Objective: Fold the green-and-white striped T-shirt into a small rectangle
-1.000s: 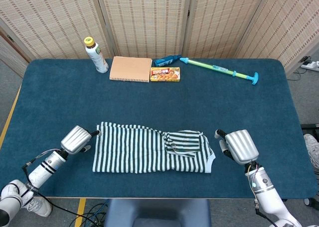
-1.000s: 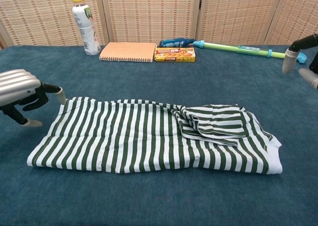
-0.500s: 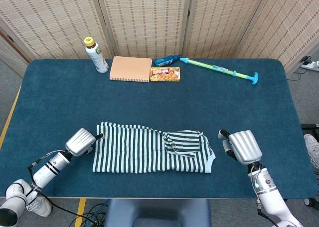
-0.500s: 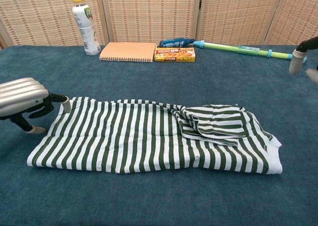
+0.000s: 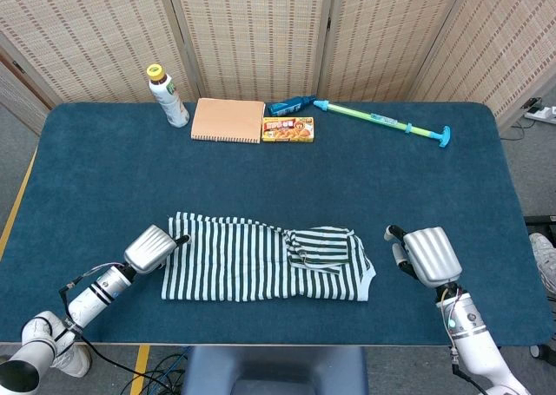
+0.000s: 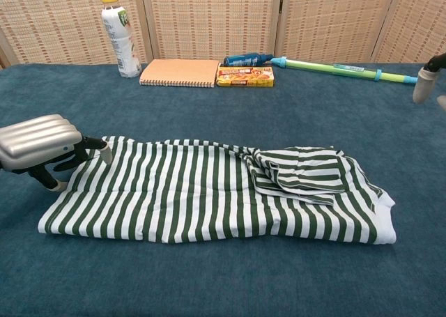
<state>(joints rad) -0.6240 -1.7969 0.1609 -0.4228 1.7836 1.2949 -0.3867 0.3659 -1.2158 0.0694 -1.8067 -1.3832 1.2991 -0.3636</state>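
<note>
Two robot hands were in play. Left robot hand (image 6: 38, 144) sat at the shirt (image 6: 209, 191) hem on the table (image 5: 261, 178), fingers curled; couldn't tell if it gripped cloth. Risk: a shallow pinch could slip and drag the layers askew. Bunched sleeve might unfold. Right robot hand (image 5: 426, 256) stood apart, empty, fingers mostly hidden.

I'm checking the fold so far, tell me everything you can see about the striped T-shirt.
The striped T-shirt is soft cloth in dark green and white stripes, lying flat on the blue table as a long band. A sleeve is folded back on top toward its right end. The left hand reaches over its left edge.
</note>
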